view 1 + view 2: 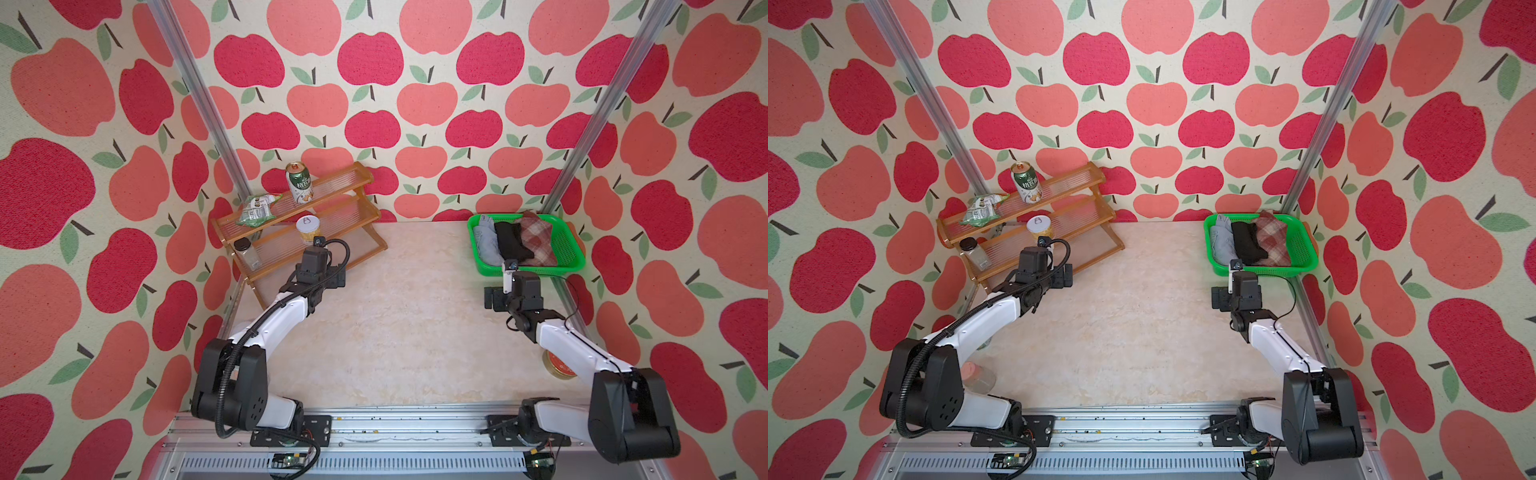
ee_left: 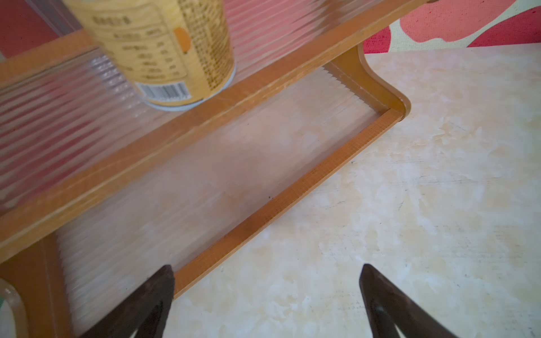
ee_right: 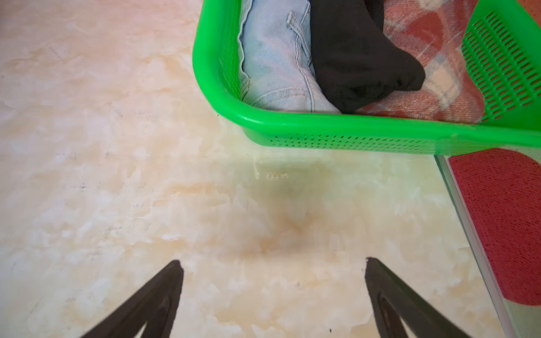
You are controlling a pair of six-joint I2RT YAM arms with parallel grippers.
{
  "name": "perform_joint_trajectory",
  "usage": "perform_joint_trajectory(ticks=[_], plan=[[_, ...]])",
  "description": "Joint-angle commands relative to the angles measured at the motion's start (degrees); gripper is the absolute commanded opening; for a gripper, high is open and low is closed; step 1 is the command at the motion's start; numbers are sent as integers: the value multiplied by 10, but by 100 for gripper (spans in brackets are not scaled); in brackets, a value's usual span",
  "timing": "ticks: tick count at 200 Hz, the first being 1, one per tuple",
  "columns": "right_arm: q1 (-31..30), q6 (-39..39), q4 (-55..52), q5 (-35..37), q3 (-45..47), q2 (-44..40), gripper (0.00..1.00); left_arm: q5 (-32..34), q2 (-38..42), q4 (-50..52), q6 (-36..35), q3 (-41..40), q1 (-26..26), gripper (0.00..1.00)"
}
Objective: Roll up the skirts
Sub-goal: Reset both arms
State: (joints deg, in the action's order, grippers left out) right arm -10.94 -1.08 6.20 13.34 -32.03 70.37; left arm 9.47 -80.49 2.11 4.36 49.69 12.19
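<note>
Three soft cloth skirts, light blue denim (image 3: 275,58), plain black (image 3: 357,58) and red-brown plaid (image 3: 424,73), lie in a green plastic mesh basket (image 3: 336,128) just ahead of the right hand (image 3: 273,267), jaws apart and empty. Left hand (image 2: 266,272), also apart, hovers by a wooden shelf rack (image 2: 263,210). Best reach in, pinch one skirt's edge, lift clear.

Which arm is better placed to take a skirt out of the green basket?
Right. Its open tool faces the green basket holding the skirts; the left tool points at the wooden rack.

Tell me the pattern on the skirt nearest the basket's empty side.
Red-brown and cream plaid skirt, clearest in the right wrist view.
</note>
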Motion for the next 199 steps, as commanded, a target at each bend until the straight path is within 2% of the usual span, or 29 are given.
perform_joint_trajectory(ticks=[1,20,33,52,87,99,115,127,138,165,199], plan=[[-6,29,181,33,66,-18,99,35,24,-80,-19,-55,-26,99],[-6,40,250,35,103,-2,99,44,23,-107,-21,-88,-48,99],[-7,41,277,43,107,24,99,59,15,-129,-30,-106,-50,99],[-6,53,313,59,102,59,99,49,4,-194,-48,-141,-51,99],[3,82,354,34,89,98,99,10,-40,-250,-23,-163,-87,99],[13,87,400,20,97,125,99,6,-56,-260,-26,-163,-93,99],[36,66,458,-7,112,158,99,7,-63,-246,-35,-150,-99,99],[54,46,471,-23,116,180,99,5,-58,-277,-49,-165,-104,99],[64,42,526,-38,123,205,99,-6,-47,-305,-49,-183,-115,100],[69,34,449,-41,99,185,99,-67,-56,-404,-53,-225,-148,100],[68,36,439,-46,95,185,99,-52,-77,-459,-34,-249,-157,100]])
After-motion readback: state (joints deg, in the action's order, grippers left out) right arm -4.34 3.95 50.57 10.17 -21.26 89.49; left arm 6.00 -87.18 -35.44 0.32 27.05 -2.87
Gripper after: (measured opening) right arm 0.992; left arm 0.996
